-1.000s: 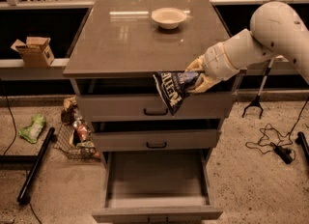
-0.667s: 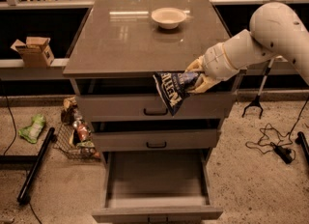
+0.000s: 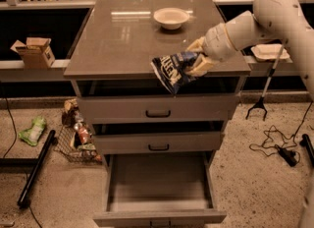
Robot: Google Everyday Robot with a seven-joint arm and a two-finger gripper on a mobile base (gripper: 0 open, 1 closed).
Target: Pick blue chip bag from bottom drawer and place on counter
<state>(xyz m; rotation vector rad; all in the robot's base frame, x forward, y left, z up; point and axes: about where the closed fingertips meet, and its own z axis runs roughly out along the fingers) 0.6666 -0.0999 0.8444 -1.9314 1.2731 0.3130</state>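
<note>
The gripper (image 3: pixel 198 58) hangs at the front edge of the counter (image 3: pixel 117 40), pinching the blue chip bag (image 3: pixel 172 71), which droops over that edge. Below the counter the bottom drawer (image 3: pixel 159 185) stands open. A bowl (image 3: pixel 171 17) sits toward the counter's back.

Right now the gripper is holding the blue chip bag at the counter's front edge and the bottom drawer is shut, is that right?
Not quite: the bottom drawer is pulled open, not shut, as the camera view shows. The rest is right: the gripper holds the blue chip bag at the front edge of the counter.
</note>
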